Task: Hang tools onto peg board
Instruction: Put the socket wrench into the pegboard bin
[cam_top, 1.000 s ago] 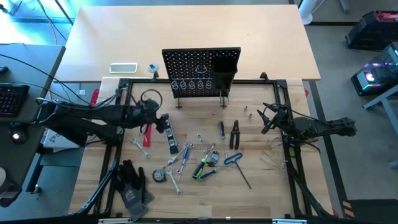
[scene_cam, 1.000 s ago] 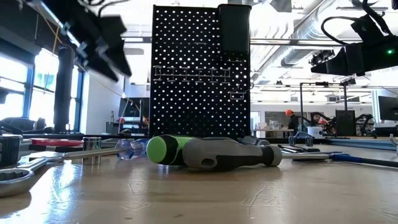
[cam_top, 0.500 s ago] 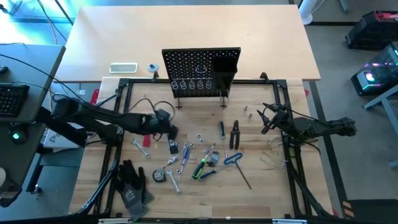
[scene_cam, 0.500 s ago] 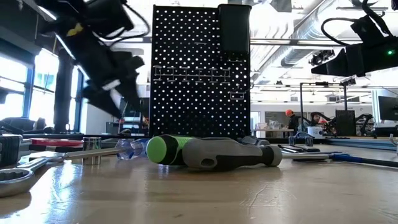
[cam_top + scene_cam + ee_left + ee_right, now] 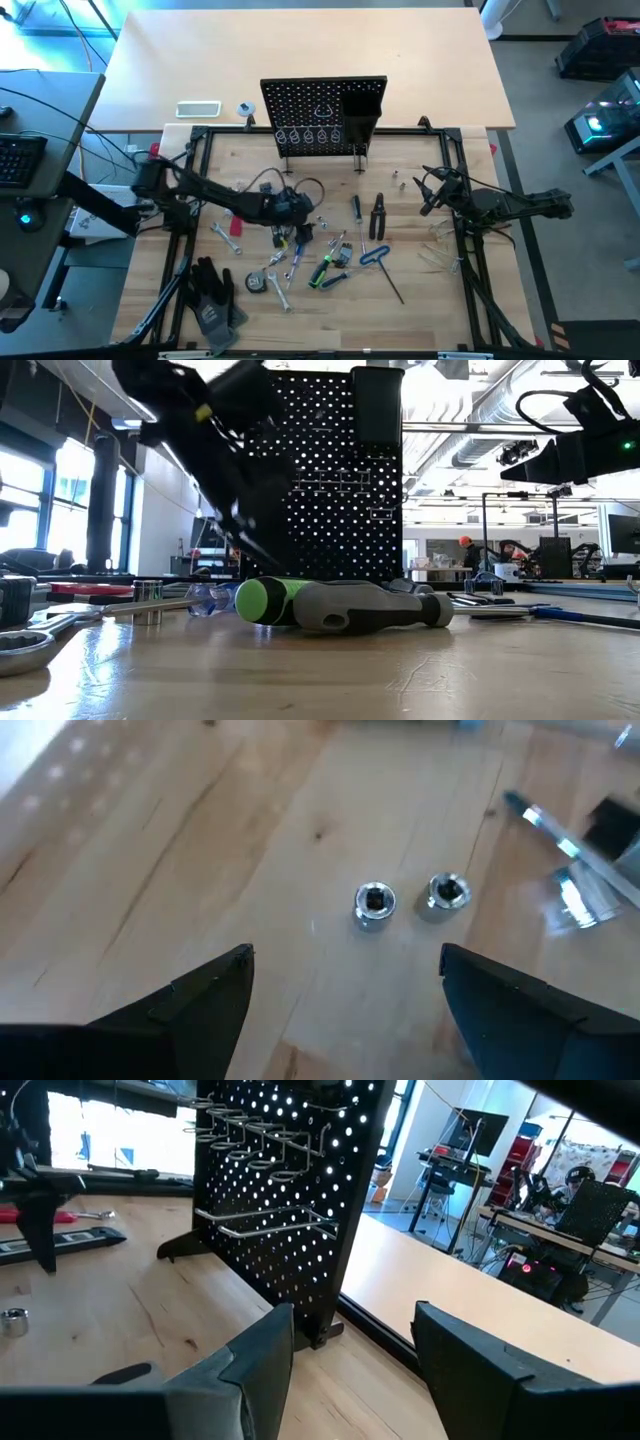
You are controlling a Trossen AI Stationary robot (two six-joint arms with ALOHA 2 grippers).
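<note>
Seen from above, a wooden bench (image 5: 420,300) fills the middle of the frame. At the lower left lie black gloves (image 5: 212,295). Left of centre, the left arm reaches in from the left edge, stretched nearly flat along the bench toward the right, wrist bent down. Its left gripper (image 5: 300,228) hangs just over the upper middle of the tools (image 5: 330,262), which lie scattered on the bench at centre and lower centre. The fingers (image 5: 200,1005) are spread wide and hold nothing. In the wrist view two small silver sockets (image 5: 375,903) stand side by side on the wood ahead of the gap between the fingers, not yet between them. A green screwdriver (image 5: 322,270) lies below and right of this gripper, its long axis running diagonally from lower left to upper right. Black pliers (image 5: 379,215) lie right of centre, running roughly top to bottom.

The peg board (image 5: 323,110) stands upright at upper centre, well apart from the tools and above them in the frame. No tool shows on its rings, so the hanging looks barely begun.

At the right, the right arm waits, bent, its right gripper (image 5: 428,190) raised beside the tools, fingers apart and empty. The left arm is clearly nearer the tools, so the next pick likely falls to it.
</note>
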